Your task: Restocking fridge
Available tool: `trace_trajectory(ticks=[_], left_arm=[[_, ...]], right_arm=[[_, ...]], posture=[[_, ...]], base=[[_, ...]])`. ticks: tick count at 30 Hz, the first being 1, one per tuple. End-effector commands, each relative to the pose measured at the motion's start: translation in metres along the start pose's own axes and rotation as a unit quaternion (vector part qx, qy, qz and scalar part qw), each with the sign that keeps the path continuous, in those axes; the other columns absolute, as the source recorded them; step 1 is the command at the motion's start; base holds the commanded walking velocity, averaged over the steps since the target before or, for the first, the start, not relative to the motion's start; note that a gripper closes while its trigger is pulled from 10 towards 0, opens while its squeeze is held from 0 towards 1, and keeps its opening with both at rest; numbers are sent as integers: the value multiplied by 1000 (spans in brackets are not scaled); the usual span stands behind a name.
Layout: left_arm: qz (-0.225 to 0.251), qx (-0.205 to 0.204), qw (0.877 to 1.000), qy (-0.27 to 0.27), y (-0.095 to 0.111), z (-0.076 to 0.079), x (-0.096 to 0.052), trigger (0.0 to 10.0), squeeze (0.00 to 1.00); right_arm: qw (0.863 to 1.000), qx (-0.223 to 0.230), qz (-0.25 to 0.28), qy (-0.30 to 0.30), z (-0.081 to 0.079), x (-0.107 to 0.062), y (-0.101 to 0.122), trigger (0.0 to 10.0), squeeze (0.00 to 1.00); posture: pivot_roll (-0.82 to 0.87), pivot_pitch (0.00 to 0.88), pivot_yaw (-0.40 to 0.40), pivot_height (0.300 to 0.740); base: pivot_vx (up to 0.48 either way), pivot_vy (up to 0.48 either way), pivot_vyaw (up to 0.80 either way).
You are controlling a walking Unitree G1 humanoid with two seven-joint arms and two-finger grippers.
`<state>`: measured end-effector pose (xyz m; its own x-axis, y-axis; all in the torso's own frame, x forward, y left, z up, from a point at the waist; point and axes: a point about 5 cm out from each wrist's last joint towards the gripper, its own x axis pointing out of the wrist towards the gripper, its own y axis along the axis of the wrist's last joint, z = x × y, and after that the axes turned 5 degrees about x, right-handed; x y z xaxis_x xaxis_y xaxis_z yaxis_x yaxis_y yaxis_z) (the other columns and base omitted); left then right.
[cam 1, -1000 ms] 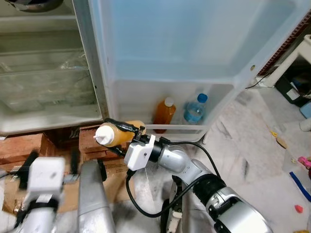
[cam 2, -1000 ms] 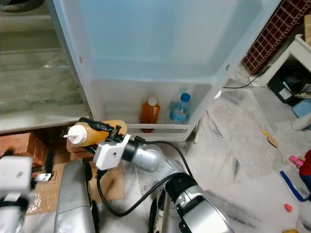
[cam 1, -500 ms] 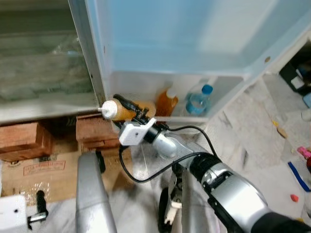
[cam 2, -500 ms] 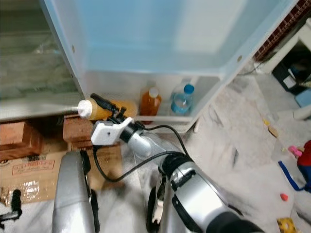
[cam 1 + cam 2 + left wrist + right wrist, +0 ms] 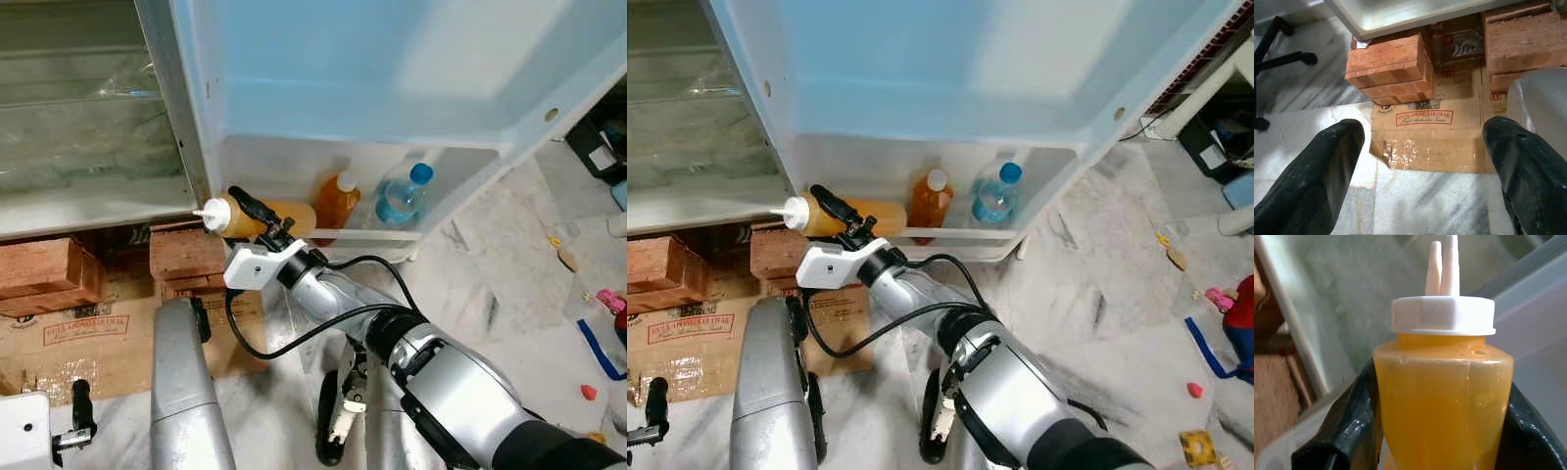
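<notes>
My right gripper (image 5: 247, 212) is shut on a yellow squeeze bottle (image 5: 257, 217) with a white nozzle cap, held sideways, nozzle pointing left. It hangs just in front of the left end of the open fridge door's bottom shelf (image 5: 343, 235). The right wrist view has the squeeze bottle (image 5: 1442, 396) between both black fingers (image 5: 1349, 416). On that door shelf stand an orange juice bottle (image 5: 336, 199) and a blue-capped water bottle (image 5: 400, 199). My left gripper (image 5: 1420, 166) hangs low over the floor, open with nothing between its fingers.
The fridge's glass shelves (image 5: 88, 137) lie at the upper left. Red bricks (image 5: 44, 279) and a flattened cardboard box (image 5: 88, 328) sit under the fridge. Marble floor (image 5: 509, 284) spreads to the right, with small litter and a white stool's leg there.
My right arm has carried the squeeze bottle forward and down toward the door shelf. The camera has shifted, so the fridge sits differently in the picture.
</notes>
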<state>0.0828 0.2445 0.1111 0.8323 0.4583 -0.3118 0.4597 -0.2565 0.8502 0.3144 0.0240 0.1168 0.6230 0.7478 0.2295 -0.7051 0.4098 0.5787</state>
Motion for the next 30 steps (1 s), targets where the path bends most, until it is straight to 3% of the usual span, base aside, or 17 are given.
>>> trace_trajectory(ticks=[1, 7, 11, 13, 14, 17, 18, 19, 20, 22, 25, 30], left_arm=[[-15, 8, 1000, -1, -4, -3, -4, 10000, 0], [-14, 9, 1000, -2, -4, -2, -3, 10000, 0], [-9, 14, 1000, -8, -2, 0, -1, 10000, 0], [-7, 15, 1000, -8, -2, 0, 0, 10000, 0], [-7, 15, 1000, -8, -2, 0, 0, 10000, 0], [-2, 15, 1000, -10, 0, 3, 5, 10000, 0], [1, 14, 1000, -12, 1, 5, 7, 10000, 0], [5, 13, 1000, -14, 2, 7, 9, 10000, 0], [5, 13, 1000, -14, 2, 7, 9, 10000, 0], [10, 14, 1000, -14, 3, 9, 12, 10000, 0], [11, 14, 1000, -12, 3, 8, 13, 10000, 0], [14, 20, 1000, -7, 3, 7, 16, 10000, 0]], right_arm=[[999, 1, -38, -5, 6, -5, -13, 10000, 0], [989, 72, -111, -70, 22, -12, -30, 10000, 0], [976, 129, -103, -142, 36, -3, -24, 10000, 0], [956, 184, -113, -197, 48, -2, -27, 10000, 0], [956, 184, -113, -197, 48, -2, -27, 10000, 0], [897, 307, -169, -270, 61, -13, -46, 10000, 0], [867, 350, -197, -294, 62, -21, -56, 10000, 0], [847, 373, -217, -309, 62, -29, -65, 10000, 0], [847, 373, -217, -309, 62, -29, -65, 10000, 0], [823, 387, -245, -336, 65, -46, -79, 10000, 0], [823, 382, -244, -342, 69, -47, -80, 10000, 0], [846, 381, -200, -316, 72, -27, -64, 10000, 0]], posture=[[434, 317, -152, 508], [433, 320, -148, 508], [429, 323, -138, 508], [421, 315, -137, 508], [421, 315, -137, 508], [410, 308, -136, 508], [403, 299, -137, 508], [403, 296, -139, 508], [403, 296, -139, 508], [402, 291, -139, 508], [402, 287, -138, 508], [406, 279, -137, 508]], base=[[0, 0, 0], [0, 0, 0], [0, 0, 0], [0, 0, 0], [0, 0, 0], [0, 0, 0], [0, 0, 0], [0, 0, 0], [0, 0, 0], [0, 0, 0], [0, 0, 0], [0, 0, 0]])
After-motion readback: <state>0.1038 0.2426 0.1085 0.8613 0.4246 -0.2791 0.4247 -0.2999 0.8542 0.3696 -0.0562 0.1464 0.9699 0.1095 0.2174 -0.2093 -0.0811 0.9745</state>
